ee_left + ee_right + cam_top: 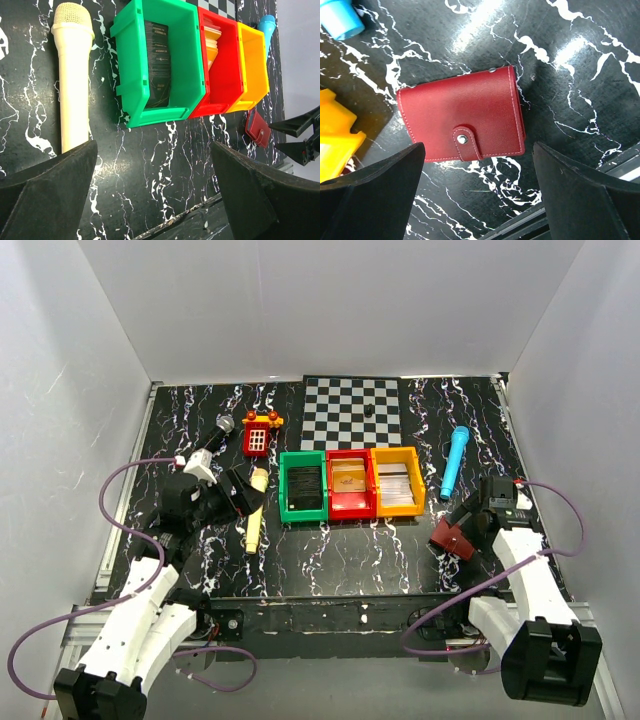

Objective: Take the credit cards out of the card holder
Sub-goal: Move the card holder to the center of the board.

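Observation:
The card holder (462, 120) is a dark-red case, closed by a snapped tab, lying flat on the black marbled table; it also shows as the card holder (452, 537) and the card holder (257, 128). Any credit cards inside it are hidden. My right gripper (478, 160) hovers over the holder's near edge, open, with nothing between its fingers; from above it is the right gripper (468, 522). My left gripper (153, 145) is open and empty over bare table, short of the green bin (186, 60), and appears as the left gripper (245, 498).
Green bin (285, 508), red bin (351, 508) and yellow bin (397, 508) stand side by side mid-table, each holding a stack of cards. A cream toy microphone (256, 510) lies by the left gripper. A blue cylinder (455, 462), a chessboard (352, 407) and a red toy phone (258, 435) lie farther back.

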Controlling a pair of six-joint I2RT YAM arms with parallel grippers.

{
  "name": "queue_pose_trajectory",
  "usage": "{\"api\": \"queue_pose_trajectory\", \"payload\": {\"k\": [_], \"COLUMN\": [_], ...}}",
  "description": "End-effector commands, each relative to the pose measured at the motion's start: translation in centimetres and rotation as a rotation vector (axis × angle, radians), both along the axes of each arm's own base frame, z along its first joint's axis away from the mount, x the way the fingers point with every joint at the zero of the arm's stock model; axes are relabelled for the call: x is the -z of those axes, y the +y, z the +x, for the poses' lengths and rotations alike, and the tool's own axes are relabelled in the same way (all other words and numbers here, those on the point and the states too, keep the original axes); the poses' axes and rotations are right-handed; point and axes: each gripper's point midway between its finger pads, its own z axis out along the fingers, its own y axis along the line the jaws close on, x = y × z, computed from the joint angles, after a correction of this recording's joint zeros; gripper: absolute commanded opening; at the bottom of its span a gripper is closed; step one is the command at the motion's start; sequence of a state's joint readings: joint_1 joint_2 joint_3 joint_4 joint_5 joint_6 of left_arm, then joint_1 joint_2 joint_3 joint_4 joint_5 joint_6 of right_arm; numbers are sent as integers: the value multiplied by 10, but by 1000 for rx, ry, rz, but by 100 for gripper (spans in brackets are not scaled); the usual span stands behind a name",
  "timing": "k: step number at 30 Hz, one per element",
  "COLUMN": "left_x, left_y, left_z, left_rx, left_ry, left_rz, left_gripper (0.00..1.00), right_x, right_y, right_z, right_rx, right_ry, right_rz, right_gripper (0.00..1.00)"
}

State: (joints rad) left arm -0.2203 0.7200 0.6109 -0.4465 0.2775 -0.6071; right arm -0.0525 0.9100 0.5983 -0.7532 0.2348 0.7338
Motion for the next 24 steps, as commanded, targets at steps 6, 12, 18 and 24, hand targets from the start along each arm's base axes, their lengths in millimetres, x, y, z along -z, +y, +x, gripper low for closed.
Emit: {"api": "queue_pose_trajectory", "payload": {"k": [6, 12, 18, 24], "left_x": [8, 9, 4, 3], "left_y": [-12, -13, -13, -16], "left_z": [-5, -5, -5, -4], "left_rx": [46, 49, 44, 45], "left_ry": [21, 24, -3, -11], "left_rz": [-45, -54, -40, -29], "left_gripper": [98, 98, 98, 98], "right_x": [2, 13, 17, 23], "right_y": [0, 8, 12, 14], "right_z": [10, 9, 11, 13], "right_rx": [1, -36, -51, -73], "right_ry": [32, 48, 49, 69], "right_rz": [8, 47, 65, 74], "right_gripper": [94, 88, 82, 73]}}
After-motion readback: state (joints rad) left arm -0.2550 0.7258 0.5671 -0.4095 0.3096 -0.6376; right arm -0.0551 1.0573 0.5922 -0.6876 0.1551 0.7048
